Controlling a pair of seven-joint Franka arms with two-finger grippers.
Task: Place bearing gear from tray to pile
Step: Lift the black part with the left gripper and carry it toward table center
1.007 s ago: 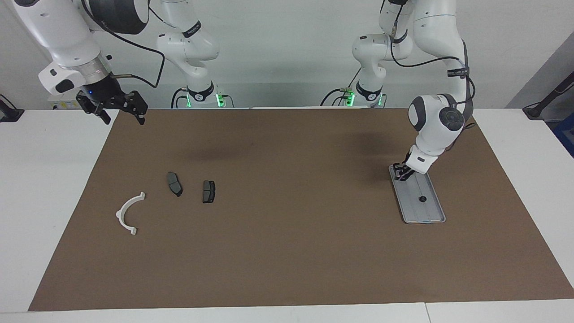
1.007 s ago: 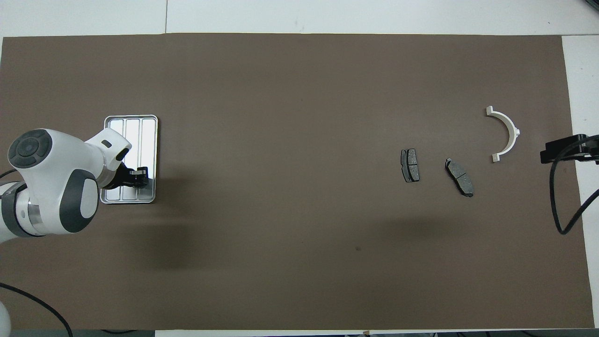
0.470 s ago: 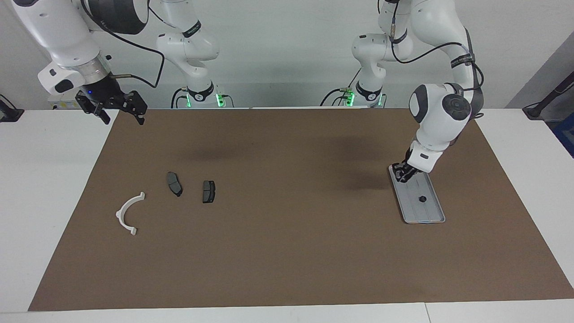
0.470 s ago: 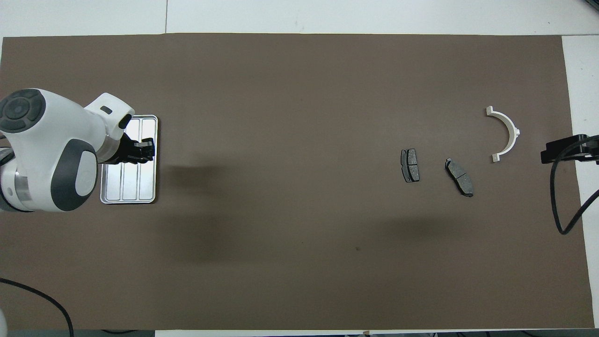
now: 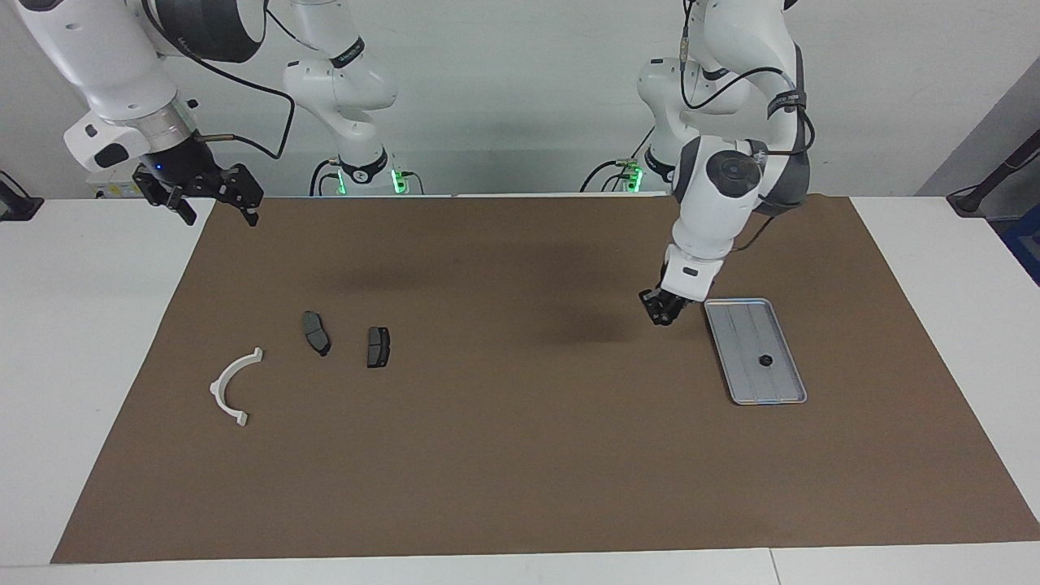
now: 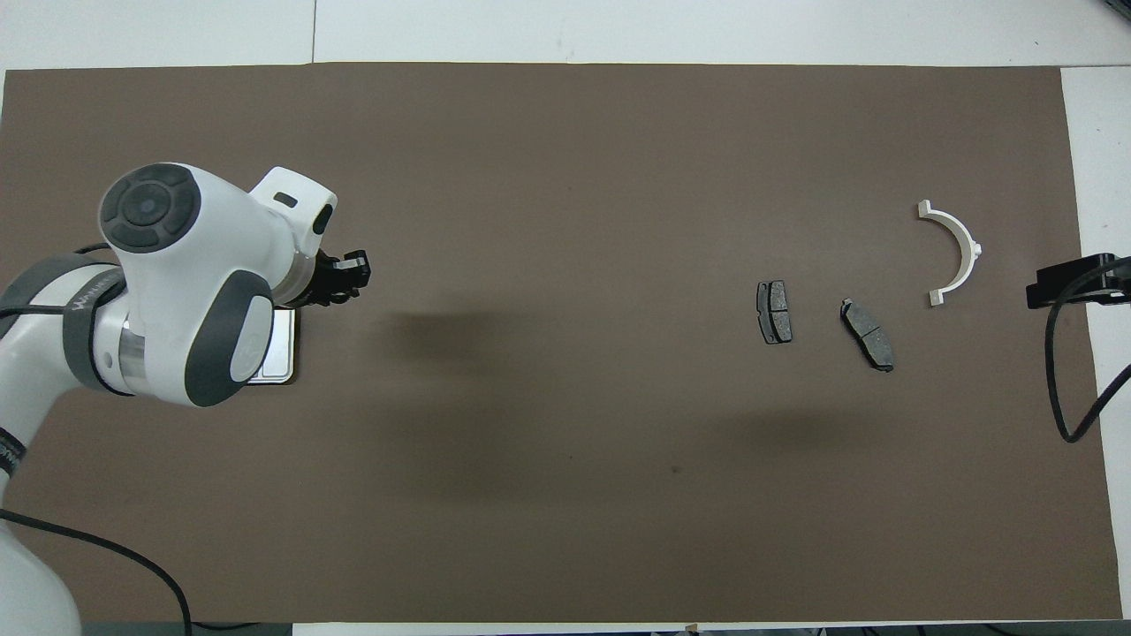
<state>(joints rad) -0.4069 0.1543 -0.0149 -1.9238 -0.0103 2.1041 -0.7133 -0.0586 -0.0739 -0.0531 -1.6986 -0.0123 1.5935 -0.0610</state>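
Note:
The silver-grey tray [image 5: 751, 325] lies on the brown mat at the left arm's end; in the overhead view only its corner [image 6: 281, 353] shows under the arm. A small dark round part, the bearing gear [image 5: 764, 360], lies in the tray. My left gripper [image 5: 662, 314] hangs low over the mat beside the tray's end nearer to the robots, fingers partly closed; I see nothing between them. It also shows in the overhead view [image 6: 357, 270]. The pile is a white bracket [image 5: 233, 387] and two dark pads [image 5: 317, 332] [image 5: 378, 346]. My right gripper [image 5: 218, 205] waits open, raised.
The brown mat [image 5: 520, 455] covers most of the white table. The pile's pieces also show in the overhead view: the bracket [image 6: 954, 252] and the pads [image 6: 774, 312] [image 6: 868, 335]. A black cable [image 6: 1060, 389] hangs by the right gripper.
My left gripper has lifted off the tray's end nearer to the robots and swung off the tray toward the right arm's end. The dark part in the tray has stayed. The right arm has barely moved.

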